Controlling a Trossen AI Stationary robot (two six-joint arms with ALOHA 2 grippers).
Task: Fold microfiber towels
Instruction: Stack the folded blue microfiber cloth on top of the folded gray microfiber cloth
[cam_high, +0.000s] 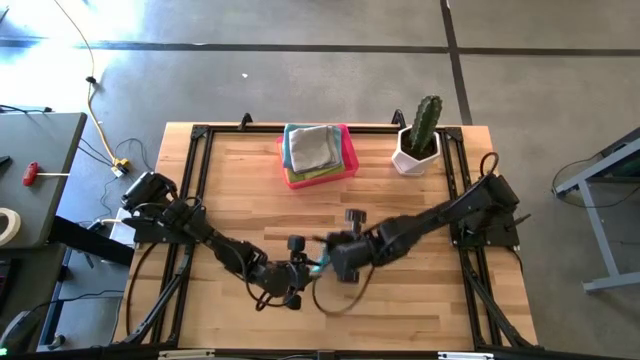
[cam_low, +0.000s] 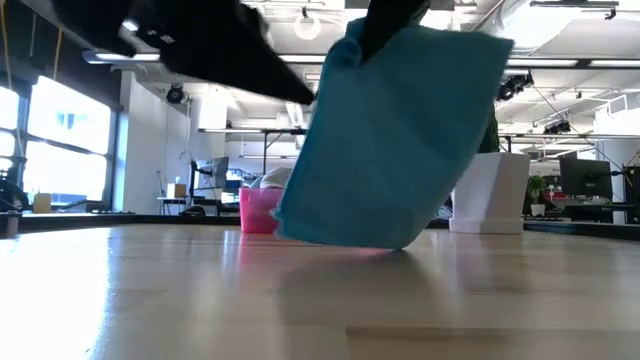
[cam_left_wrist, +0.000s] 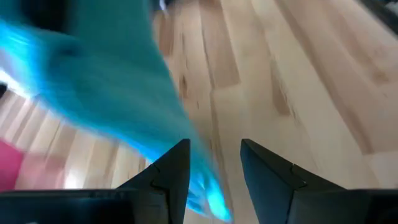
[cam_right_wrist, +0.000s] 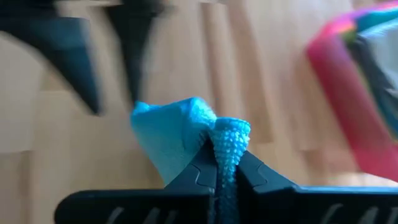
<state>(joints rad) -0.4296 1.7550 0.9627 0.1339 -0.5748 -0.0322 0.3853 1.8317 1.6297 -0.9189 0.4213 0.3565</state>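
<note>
Left pincer (cam_high: 294, 288) sits low near the front middle of the tabletop (cam_high: 230, 200), its fingers (cam_left_wrist: 174, 171) parted with a clear gap between them; in its own wrist view the teal towel (cam_low: 395, 140) sweeps past one finger, and I cannot tell whether any cloth lies between them, so it seems to have hold of nothing yet. Just to its right, the right pincer (cam_high: 335, 262) is pressed fully together on a bunched corner of that teal towel (cam_right_wrist: 186, 134), the weave squeezed up between the two tips. From table height the cloth hangs free from that single grip, its lower edge only brushing the wood or just clear of it.

Farther back, near the middle, stands the pink tray (cam_high: 345, 172), carrying a stack of other towels (cam_high: 312, 148), grey on top with green and yellow edges showing beneath. A potted cactus (cam_high: 420, 135) stands at the back right corner.

My reading of the risks: the towel hangs from one pinched corner, so it can twist or slip loose if the right arm swings. The left pincer may close on air, or on a doubled fold rather than a single edge, which would leave the cloth crumpled when laid flat. The two pincers are also near enough to knock together
</note>
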